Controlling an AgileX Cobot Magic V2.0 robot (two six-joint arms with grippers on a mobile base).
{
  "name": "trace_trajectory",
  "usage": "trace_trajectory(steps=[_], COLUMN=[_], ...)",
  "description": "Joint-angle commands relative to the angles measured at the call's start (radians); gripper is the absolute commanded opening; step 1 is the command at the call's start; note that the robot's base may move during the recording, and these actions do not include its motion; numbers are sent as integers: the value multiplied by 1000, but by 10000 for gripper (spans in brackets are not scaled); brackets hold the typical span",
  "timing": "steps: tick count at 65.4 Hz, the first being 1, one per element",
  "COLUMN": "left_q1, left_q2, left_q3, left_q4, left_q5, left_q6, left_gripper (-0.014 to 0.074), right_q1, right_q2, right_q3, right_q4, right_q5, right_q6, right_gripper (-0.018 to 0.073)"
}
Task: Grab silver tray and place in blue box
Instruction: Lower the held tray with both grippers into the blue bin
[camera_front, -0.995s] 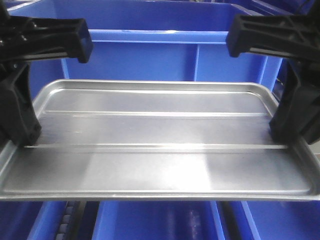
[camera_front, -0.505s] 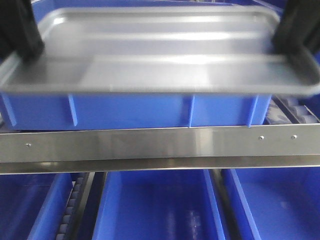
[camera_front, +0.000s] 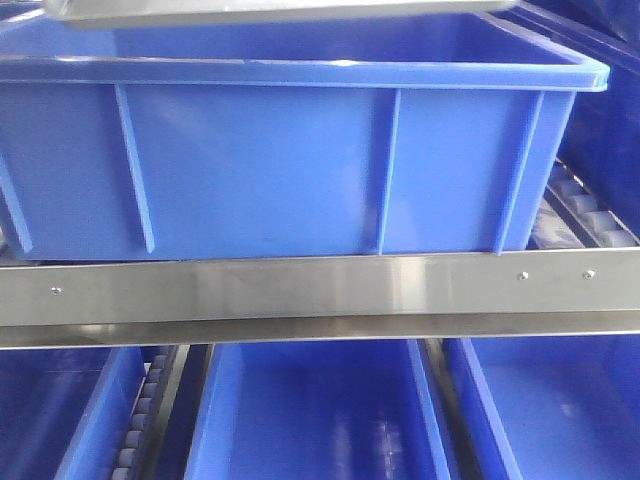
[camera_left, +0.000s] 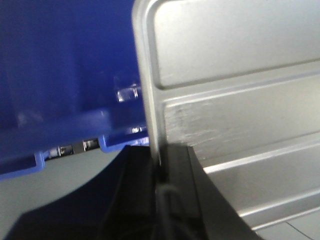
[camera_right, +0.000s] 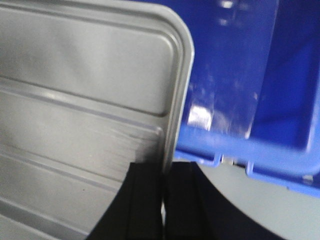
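The silver tray (camera_front: 280, 10) shows only as a thin edge at the top of the front view, raised above the blue box (camera_front: 290, 160), which stands on a steel shelf. In the left wrist view my left gripper (camera_left: 159, 167) is shut on the tray's (camera_left: 235, 100) left rim, with the blue box (camera_left: 65, 90) beyond and below it. In the right wrist view my right gripper (camera_right: 164, 175) is shut on the tray's (camera_right: 85, 90) right rim, with the blue box (camera_right: 250, 90) beside it. Neither gripper shows in the front view.
A steel shelf rail (camera_front: 320, 290) runs across under the blue box. Below it stand more blue crates (camera_front: 310, 410). Roller tracks (camera_front: 590, 215) lie to the right of the box and another (camera_front: 140, 430) between the lower crates.
The tray has risen in the front view, from filling the middle to only an edge at the top. Both grippers have gone out of that view. The blue box's front wall is uncovered.
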Motion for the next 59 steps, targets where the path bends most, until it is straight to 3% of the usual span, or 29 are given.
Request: trace_trajectory(steps=[1, 8, 11, 25, 59], left_q1=[37, 123, 146, 190, 190], left_q2=[30, 117, 154, 293, 436], left_q3=[-115, -220, -255, -366, -366], left_q4=[-300, -458, -485, -485, -483], left_q5=[-172, -149, -144, -164, -250], left_q6=[120, 249, 276, 276, 276], left_gripper=[-15, -15, -15, -15, -15], right_q1=[-2, -38, -52, -112, -130], right_q2=[38, 136, 164, 318, 477], right_q3=[-117, -233, -271, -403, -406], right_q4=[232, 313, 333, 363, 363], right_q5=[-155, -157, -158, -165, -269], right_q6=[-90, -173, -191, -200, -201], right_gripper=[50, 50, 50, 50, 50])
